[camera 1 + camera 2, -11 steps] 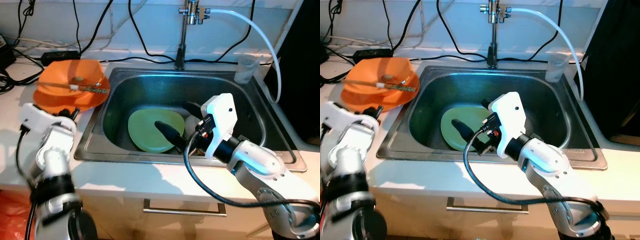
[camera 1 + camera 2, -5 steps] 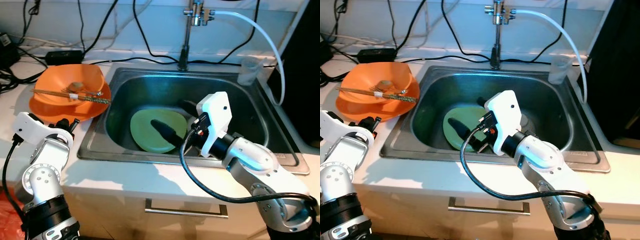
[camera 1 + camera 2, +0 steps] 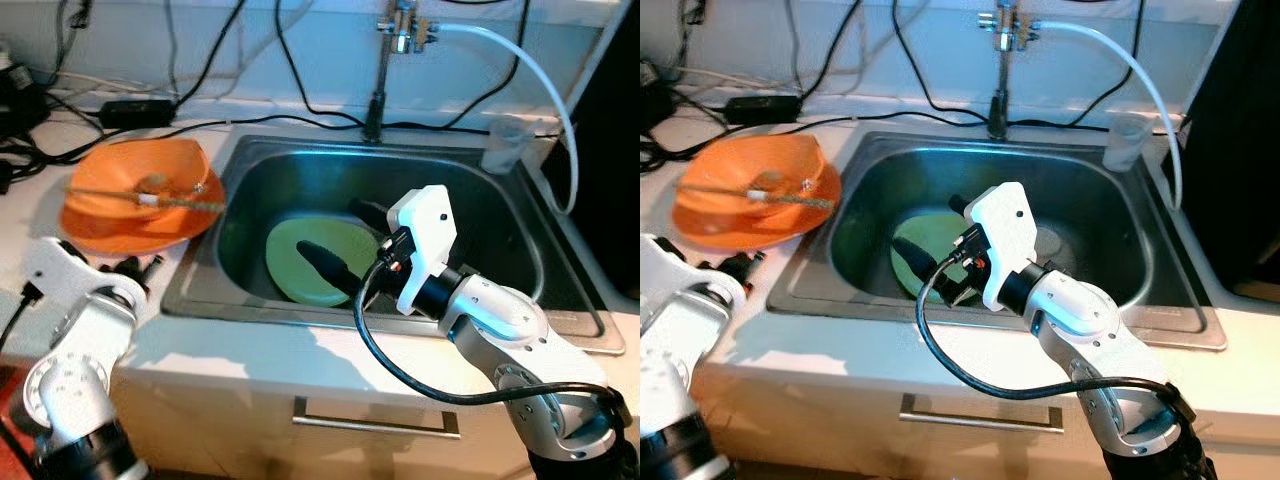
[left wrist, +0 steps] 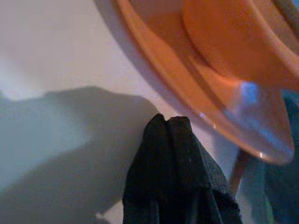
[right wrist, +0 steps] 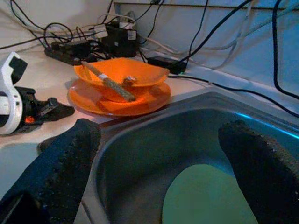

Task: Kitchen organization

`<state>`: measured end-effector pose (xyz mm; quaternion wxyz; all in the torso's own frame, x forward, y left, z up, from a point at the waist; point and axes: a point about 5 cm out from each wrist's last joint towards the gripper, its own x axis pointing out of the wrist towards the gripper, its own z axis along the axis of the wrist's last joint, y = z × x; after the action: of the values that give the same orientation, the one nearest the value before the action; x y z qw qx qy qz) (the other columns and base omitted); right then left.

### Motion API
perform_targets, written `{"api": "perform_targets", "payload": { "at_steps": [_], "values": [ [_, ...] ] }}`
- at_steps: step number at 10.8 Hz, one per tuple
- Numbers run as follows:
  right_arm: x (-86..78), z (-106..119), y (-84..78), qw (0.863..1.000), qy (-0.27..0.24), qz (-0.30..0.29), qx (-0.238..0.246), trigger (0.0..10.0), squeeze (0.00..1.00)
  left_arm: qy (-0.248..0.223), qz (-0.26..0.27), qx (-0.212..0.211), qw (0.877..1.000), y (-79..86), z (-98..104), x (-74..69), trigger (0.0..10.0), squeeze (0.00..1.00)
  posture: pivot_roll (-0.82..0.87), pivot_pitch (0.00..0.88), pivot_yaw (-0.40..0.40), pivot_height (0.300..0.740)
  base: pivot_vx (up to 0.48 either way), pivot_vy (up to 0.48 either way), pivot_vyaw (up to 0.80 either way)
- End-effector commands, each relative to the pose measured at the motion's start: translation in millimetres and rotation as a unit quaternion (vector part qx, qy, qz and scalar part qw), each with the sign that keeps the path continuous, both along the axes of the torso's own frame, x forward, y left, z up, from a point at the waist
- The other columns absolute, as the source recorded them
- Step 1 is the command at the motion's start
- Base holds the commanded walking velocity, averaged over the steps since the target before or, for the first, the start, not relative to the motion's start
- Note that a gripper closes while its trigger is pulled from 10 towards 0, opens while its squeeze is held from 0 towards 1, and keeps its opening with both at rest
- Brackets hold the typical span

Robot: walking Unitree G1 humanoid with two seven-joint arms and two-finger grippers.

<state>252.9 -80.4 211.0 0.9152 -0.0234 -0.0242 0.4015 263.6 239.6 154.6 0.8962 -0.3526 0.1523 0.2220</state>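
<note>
A white kitchen tabletop (image 3: 250, 345) runs along a pale wall, with a stainless steel sink (image 3: 500, 215) set into it and a chrome faucet (image 3: 380, 75) at the back rim. Black cables (image 3: 290, 70) hang down the wall, a power strip (image 5: 70, 50) lies on the far left, and a clear hose (image 3: 545, 90) arcs from the faucet toward a clear plastic cup (image 3: 503, 147) on the sink's back right corner. A drawer handle (image 3: 375, 425) shows below the tabletop edge.

A green plate (image 3: 315, 260) lies flat on the sink floor. On the tabletop left of the sink, an orange bowl (image 3: 150, 180) sits on an orange plate (image 3: 125, 230), with chopsticks (image 3: 150, 197) laid across the bowl.

The right gripper (image 3: 345, 240) hangs in the sink above the green plate, its two fingers spread wide apart and holding nothing. The left gripper (image 3: 135, 268) rests just beside the orange plate's near edge, fingers pressed together and empty.

Compared with half a second ago, the whole scene has shifted slightly as the camera moved; the right gripper keeps much the same place relative to the sink and the plates, while the left gripper has moved back from the orange plate toward the tabletop's front edge.
</note>
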Motion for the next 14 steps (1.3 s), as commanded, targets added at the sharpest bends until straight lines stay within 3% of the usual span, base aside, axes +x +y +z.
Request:
{"api": "perform_targets", "payload": {
  "at_steps": [1,5,6,7,9,14],
  "values": [
    [2.3,1.1,2.3,1.000,-0.008,0.006,-0.004,10.0,0.18,0.064,-0.013,-0.009,0.998,-7.6,-18.3,-8.5,0.0,0.00,0.04,0.005,0.025,0.740,0.000,0.000,0.00],
    [4.9,0.6,5.1,1.000,-0.011,0.013,-0.001,10.0,0.18,0.046,-0.020,-0.004,0.999,-5.7,-5.9,-9.5,0.3,0.00,0.06,0.001,0.020,0.740,0.000,0.000,0.00],
    [5.9,0.4,5.4,1.000,-0.012,0.013,-0.002,10.0,0.18,0.033,-0.020,-0.014,0.999,-9.1,-2.4,-8.7,10.0,0.46,0.06,0.002,0.020,0.740,0.000,0.000,0.00],
    [6.0,0.0,5.3,1.000,-0.012,0.012,-0.002,10.0,0.18,0.030,-0.021,-0.016,0.999,-10.3,-1.6,-9.3,10.0,1.00,0.06,0.002,0.020,0.740,0.000,0.000,0.00],
    [6.1,-0.4,4.3,1.000,-0.013,0.011,-0.003,10.0,0.18,-0.006,-0.009,-0.048,0.999,-14.2,4.5,-5.4,10.0,1.00,0.05,0.000,0.022,0.740,0.000,0.000,0.00],
    [7.2,0.4,2.2,1.000,-0.016,0.007,-0.006,10.0,0.18,-0.031,0.004,-0.074,0.997,-21.0,5.6,-2.3,10.0,1.00,0.04,0.000,0.022,0.740,0.000,0.000,0.00]
  ]
}}
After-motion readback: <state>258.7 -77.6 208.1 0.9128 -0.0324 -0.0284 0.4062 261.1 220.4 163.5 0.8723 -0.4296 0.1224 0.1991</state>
